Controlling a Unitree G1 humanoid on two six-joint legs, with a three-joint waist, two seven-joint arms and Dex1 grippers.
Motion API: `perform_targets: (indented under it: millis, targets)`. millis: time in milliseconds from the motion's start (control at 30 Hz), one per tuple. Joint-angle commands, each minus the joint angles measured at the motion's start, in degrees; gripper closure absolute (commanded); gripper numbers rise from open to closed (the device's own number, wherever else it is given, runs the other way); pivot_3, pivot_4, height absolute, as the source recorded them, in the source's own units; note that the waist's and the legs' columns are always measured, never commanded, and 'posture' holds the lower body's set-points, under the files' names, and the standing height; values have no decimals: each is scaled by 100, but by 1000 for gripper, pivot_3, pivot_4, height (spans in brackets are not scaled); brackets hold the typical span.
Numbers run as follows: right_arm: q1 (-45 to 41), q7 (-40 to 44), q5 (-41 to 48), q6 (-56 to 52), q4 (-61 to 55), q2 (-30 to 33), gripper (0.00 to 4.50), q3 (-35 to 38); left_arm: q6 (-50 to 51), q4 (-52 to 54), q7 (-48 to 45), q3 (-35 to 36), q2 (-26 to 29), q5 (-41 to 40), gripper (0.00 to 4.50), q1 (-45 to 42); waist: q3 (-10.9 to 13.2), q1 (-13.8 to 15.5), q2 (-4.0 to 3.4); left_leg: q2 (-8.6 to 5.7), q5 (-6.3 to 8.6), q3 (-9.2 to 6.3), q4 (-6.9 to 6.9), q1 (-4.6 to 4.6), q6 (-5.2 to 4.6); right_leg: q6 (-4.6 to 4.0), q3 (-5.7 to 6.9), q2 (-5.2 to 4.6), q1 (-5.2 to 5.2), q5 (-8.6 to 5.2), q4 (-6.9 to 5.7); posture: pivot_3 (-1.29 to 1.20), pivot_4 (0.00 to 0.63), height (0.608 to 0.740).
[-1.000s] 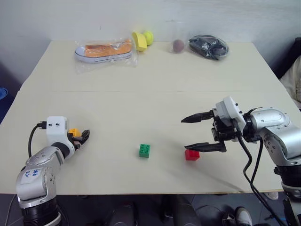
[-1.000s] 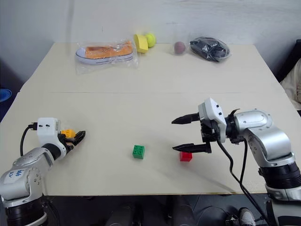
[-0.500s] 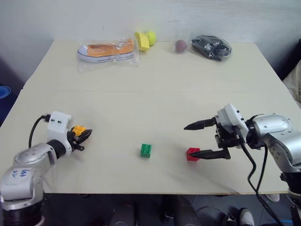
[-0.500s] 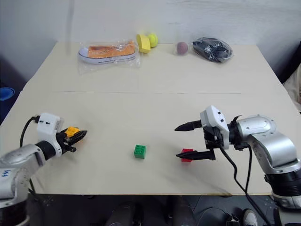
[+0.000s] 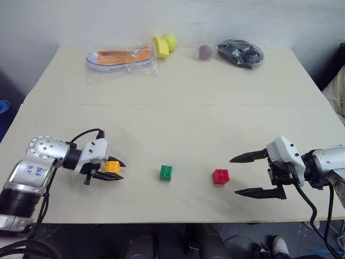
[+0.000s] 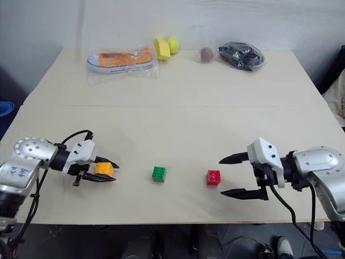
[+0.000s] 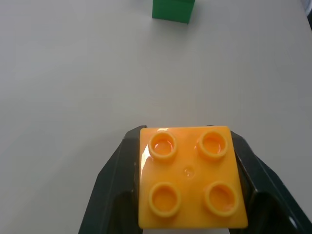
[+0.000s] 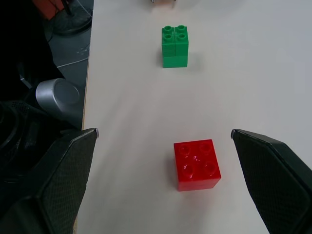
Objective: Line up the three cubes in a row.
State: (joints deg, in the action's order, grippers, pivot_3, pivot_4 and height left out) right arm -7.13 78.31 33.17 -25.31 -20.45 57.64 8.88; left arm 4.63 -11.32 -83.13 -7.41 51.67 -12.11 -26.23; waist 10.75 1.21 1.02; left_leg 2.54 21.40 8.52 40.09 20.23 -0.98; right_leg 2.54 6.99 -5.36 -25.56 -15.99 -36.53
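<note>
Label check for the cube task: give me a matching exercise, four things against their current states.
Things:
1. orange cube
2. green cube
3. red cube
4. right pincer

States:
A. free on the table, middle of the three
B. open, holding nothing
C. gripped in the left pincer
D. free on the table, just ahead of the open fingers

Pairs: 1-C, 2-A, 3-D, 4-B

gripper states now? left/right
Left gripper: shut on the orange-yellow studded plastic brick.
Right gripper: open, holding nothing.
</note>
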Motion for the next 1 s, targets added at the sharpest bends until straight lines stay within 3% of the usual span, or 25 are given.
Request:
perform_targets:
  millis: [33, 300, 333, 500, 600, 767, 933, 1000]
  targets:
    - [203, -116, 142, -67, -298, 132, 0, 401, -397, -320, -194, -160, -154, 158, 2946, -294, 0, -8, 0, 0, -1, 1, 0, 1, -1, 4, 1, 2, 0, 2, -1, 0, 150, 740]
    - [500, -155, 30, 27, -330, 132, 0, 528, -653, -652, -220, -252, -435, 250, 2946, -577, 0, 1, 1, 1, -3, 1, 9, -3, -4, 4, -4, 2, 2, 2, -2, 0, 150, 740]
    - [498, -157, -13, 71, -292, 124, 0, 506, -574, -626, -244, -229, -398, 224, 2225, -561, 0, -1, 1, 1, -3, 1, 8, -3, -4, 4, -4, 2, 2, 2, -1, 0, 150, 740]
    - [439, -132, -143, 262, -86, 104, 0, 414, -52, -130, -343, 102, 9, -72, 832, -201, 0, -18, 1, 3, -3, 0, 8, -3, -4, 4, -4, 4, 2, 2, -1, 0, 150, 740]
    - [265, -4, -143, 344, 212, 168, 0, 435, 524, 444, -301, 684, 506, -490, 64, 249, 0, -52, 1, 5, -3, -2, 8, -3, -3, 4, -5, 3, 2, 2, -1, 0, 150, 740]
    - [-80, 490, -90, 492, 1118, 392, 0, 581, 1669, 1551, -284, 2403, 1474, -1256, 64, 1537, 2, -136, 2, 10, -2, -6, 3, -1, -3, 4, -4, 0, 1, 2, 4, 0, 150, 740]
    - [-353, 970, -119, 547, 1871, 607, 0, 540, 2553, 2246, -271, 3843, 1727, -1683, 64, 2460, 6, -113, -5, 5, -3, -6, 4, -5, -4, 4, -4, -3, 5, 1, 4, 0, 150, 740]
    - [-424, 1061, -139, 572, 1985, 631, 0, 493, 2704, 2398, -201, 4087, 1703, -1745, 64, 2629, 6, -117, -5, 6, -3, -6, 4, -5, -4, 3, -5, -3, 5, 1, 4, 0, 150, 740]
